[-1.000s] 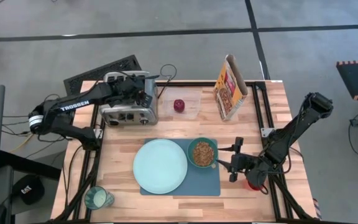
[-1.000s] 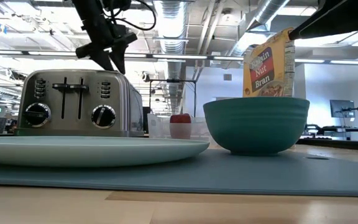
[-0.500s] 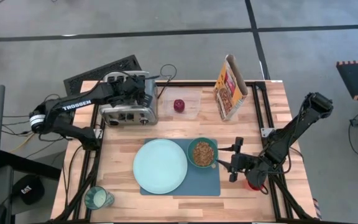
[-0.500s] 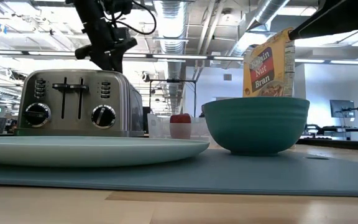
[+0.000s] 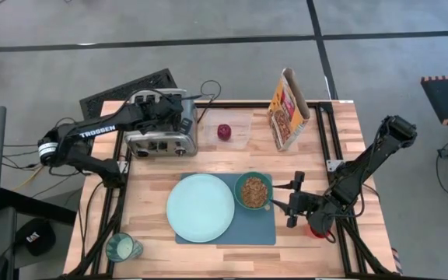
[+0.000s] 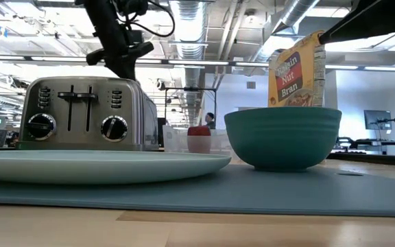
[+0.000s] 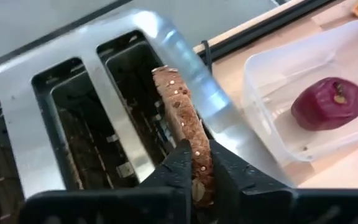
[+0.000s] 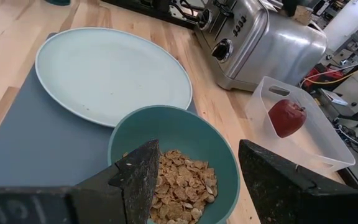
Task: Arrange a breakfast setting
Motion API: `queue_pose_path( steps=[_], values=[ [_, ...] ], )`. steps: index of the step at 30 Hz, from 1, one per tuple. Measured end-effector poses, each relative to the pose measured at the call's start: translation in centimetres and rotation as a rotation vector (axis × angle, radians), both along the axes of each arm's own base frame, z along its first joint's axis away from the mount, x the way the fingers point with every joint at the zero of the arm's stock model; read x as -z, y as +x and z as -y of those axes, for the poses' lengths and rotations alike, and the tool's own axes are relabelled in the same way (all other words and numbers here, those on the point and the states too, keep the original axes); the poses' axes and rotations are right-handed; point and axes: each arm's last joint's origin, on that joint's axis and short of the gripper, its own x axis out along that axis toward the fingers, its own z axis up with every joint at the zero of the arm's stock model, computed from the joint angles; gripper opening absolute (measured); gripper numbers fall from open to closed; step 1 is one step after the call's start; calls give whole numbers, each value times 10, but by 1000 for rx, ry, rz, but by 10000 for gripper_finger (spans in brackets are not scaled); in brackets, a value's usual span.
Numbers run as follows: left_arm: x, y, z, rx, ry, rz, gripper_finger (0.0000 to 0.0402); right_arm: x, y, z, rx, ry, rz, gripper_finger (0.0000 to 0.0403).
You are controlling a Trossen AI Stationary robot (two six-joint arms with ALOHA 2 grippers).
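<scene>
Left wrist view gives us the left gripper [image 7: 194, 177] clamped on the lower edge of a seeded brown toast slice [image 7: 182, 118] standing upright in a slot of the chrome four-slot toaster [image 7: 104, 93] near the table's far left edge. We judge the thin bite could let it twist, snag the slot rim or crumble on lifting. The right gripper [image 8: 197, 180] waits with fingers apart over the green cereal bowl [image 8: 179, 155] near the front right.
</scene>
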Motion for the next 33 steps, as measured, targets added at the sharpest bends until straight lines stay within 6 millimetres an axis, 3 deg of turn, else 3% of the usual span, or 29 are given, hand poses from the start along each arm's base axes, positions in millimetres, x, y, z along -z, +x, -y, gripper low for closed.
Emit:
queue_pose_path(
  steps=[3, 7, 20, 33],
  values=[
    [-3, 1, 1, 17, 12, 17, 7, 0, 0, 0, 0, 0, 0, 249],
    [-11, 1, 5, 37, 12, 0, 16, 0, 0, 0, 0, 1, 0, 249],
    [-68, 4, 30, 123, 108, 5, 17, 0, 0, 0, 3, 6, 2, 249],
    [-85, 20, 90, 422, 164, 33, 16, 0, 0, 0, 2, 6, 2, 249]
  ],
)
